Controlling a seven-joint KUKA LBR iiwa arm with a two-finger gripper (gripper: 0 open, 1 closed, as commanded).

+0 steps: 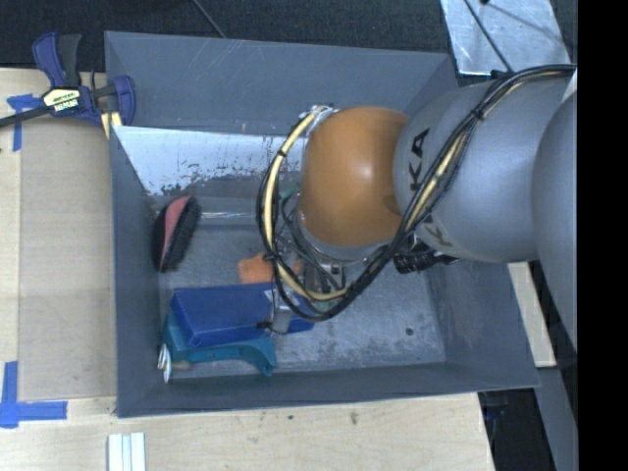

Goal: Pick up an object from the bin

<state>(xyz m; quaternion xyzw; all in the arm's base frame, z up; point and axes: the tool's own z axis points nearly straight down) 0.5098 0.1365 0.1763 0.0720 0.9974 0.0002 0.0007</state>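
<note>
Nearest, along the front wall of the bin [392, 346], lay 1 teal tool [221, 353], stretched left to right with its curved end to the right. Just behind it and touching it sat 1 blue block [216, 314], lying flat in the front-left part of the floor. The hand [283, 314] was low at the block's right end, over the spot where the block and the tool met. The wrist and cables hid most of it, so I cannot tell whether it was open or closed, or whether it held anything. Behind the block, near the cables, lay 1 small orange piece [255, 269], partly hidden. Farther back and to the left, 1 black brush [177, 229] with a pink face leaned near the left wall, well apart from the hand. Above it all stood 1 arm [500, 165] with 1 orange cover [348, 175], reaching in from the right.
</note>
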